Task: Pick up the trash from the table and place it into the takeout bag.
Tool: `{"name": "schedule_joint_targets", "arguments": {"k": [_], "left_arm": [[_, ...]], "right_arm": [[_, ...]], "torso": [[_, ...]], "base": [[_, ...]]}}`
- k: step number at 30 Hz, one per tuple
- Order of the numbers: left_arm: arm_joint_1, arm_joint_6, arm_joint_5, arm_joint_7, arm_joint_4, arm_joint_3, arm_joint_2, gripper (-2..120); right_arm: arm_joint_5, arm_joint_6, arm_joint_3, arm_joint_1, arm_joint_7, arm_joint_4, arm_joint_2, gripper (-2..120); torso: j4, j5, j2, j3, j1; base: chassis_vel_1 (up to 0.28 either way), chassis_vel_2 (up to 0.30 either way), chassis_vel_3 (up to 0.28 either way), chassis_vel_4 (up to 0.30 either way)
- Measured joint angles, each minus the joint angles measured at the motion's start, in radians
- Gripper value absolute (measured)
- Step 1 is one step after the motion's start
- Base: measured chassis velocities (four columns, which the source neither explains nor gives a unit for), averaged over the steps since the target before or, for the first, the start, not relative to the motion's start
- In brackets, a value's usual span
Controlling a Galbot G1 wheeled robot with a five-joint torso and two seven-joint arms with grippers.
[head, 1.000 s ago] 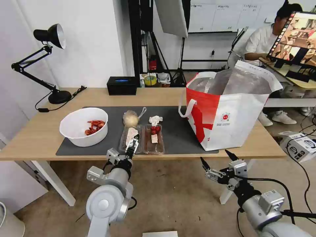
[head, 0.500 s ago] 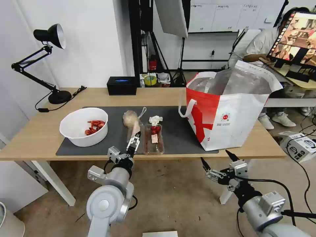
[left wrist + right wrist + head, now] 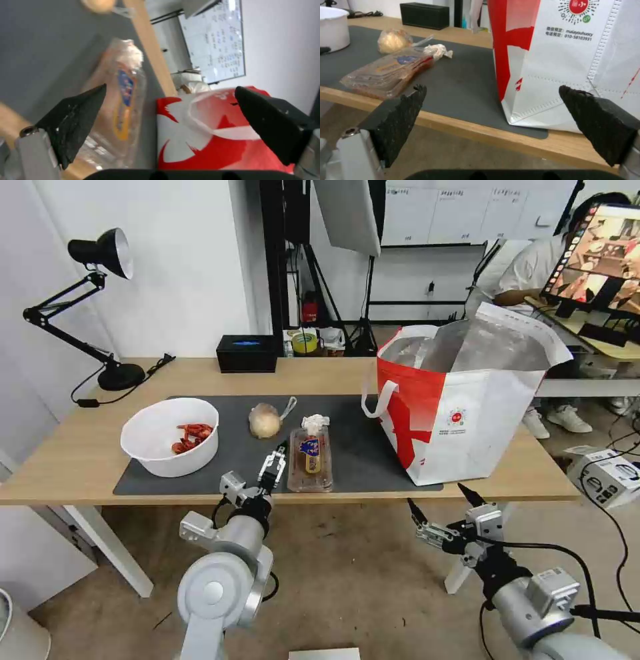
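On the table's [image 3: 80, 447] dark mat lie a white bowl [image 3: 170, 437] with red crayfish shells, a knotted clear bag [image 3: 265, 420] of a beige lump, a crumpled tissue [image 3: 313, 422] and a clear plastic tray [image 3: 310, 463], folded shut with a blue and yellow label on top. My left gripper [image 3: 273, 465] hovers open just left of the tray [image 3: 123, 105], touching nothing. The red-and-white takeout bag [image 3: 460, 400] stands open at the mat's right end. My right gripper [image 3: 443, 507] waits open in front of the table's front edge, facing the takeout bag [image 3: 560, 57] and the tray [image 3: 386, 71].
A black box [image 3: 247, 353] sits at the table's back edge and a black desk lamp [image 3: 107, 313] at the back left. The bag's white loop handle [image 3: 377, 400] hangs toward the tray. Bare mat lies between tray and bag.
The tray's open left half has swung over onto its right half, so it now lies shut. My left gripper has shifted slightly right and forward. The right arm has stayed put.
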Motion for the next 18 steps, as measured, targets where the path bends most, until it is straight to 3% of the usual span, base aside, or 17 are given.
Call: {"name": "schedule_joint_targets", "arguments": {"k": [5,8,12,15,18], "left_arm": [[-0.023,0.004,0.044,0.04,0.012,0.021,0.03,100],[-0.051,0.02,0.17,0.115,0.035,0.049,0.086,100],[-0.07,0.022,0.25,0.164,0.051,0.062,0.126,100],[-0.105,0.011,0.368,0.278,0.084,0.078,0.206,97],[-0.125,0.003,0.399,0.324,0.101,0.086,0.248,90]], "right_arm": [[0.001,0.0,0.003,-0.004,0.0,0.003,0.0,100],[0.003,0.001,0.004,-0.005,0.0,0.007,-0.002,100],[0.005,0.002,0.005,-0.005,0.001,0.009,-0.002,100],[0.029,0.003,0.004,-0.005,0.007,0.01,-0.005,100],[0.055,0.002,0.002,-0.003,0.014,0.011,-0.007,100]], "torso": [[0.0,-0.0001,0.0,0.0,0.0],[0.0,-0.0001,0.0,0.0,0.0],[0.0,-0.0001,0.0,0.0,0.0],[0.0,-0.0001,0.0,0.0,0.0],[0.0001,0.0001,0.0,0.0,0.0]], "base": [[0.0,0.0,0.0,0.0],[0.0,0.0,0.0,0.0],[0.0,0.0,0.0,0.0],[0.0,0.0,0.0,0.0],[0.0,0.0,0.0,0.0]]}}
